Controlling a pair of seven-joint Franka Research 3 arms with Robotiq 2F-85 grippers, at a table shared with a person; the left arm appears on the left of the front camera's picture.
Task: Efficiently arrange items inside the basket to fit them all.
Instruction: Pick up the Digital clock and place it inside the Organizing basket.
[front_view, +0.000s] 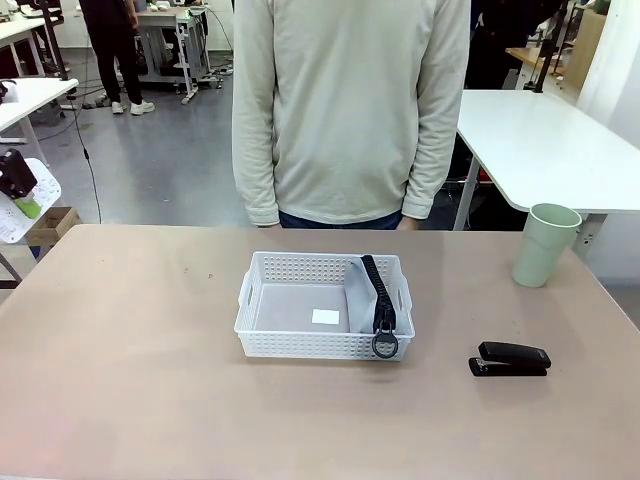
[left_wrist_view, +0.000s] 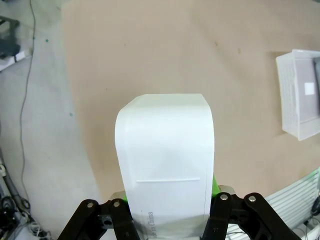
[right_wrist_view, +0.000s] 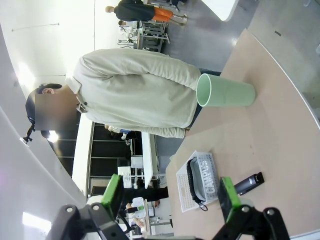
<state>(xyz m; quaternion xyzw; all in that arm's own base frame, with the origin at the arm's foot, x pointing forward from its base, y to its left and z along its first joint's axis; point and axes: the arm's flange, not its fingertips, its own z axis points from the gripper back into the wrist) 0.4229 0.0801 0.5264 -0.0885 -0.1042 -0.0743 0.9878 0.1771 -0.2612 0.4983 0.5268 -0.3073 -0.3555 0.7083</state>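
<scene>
You are looking at the shallow white plastic basket (front_view: 310, 345), its lattice walls pierced with rows of small holes, sitting at the middle of the smooth tan table (front_view: 130, 380). Inside it, the grey soft pouch (front_view: 357, 292) is lying along the basket's 3 o'clock side, with its black zipper running from far to near and the ring pull (front_view: 385, 346) resting at the near wall. The small black stapler (front_view: 510, 358) is lying flat on the table at the basket's 4 o'clock, well apart from it. The pale green plastic cup (front_view: 545, 245), smooth and tapered, is standing upright at 2 o'clock near the table's far right edge. Your left gripper (left_wrist_view: 167, 210) is clamping the white boxy block (left_wrist_view: 165, 150), a smooth block with rounded corners, above the table's edge. Your right gripper (right_wrist_view: 170, 197) is hanging with its fingers spread and nothing between the green pads. A person (front_view: 350, 110) in a pale knit top is standing at 12 o'clock beyond the table.
</scene>
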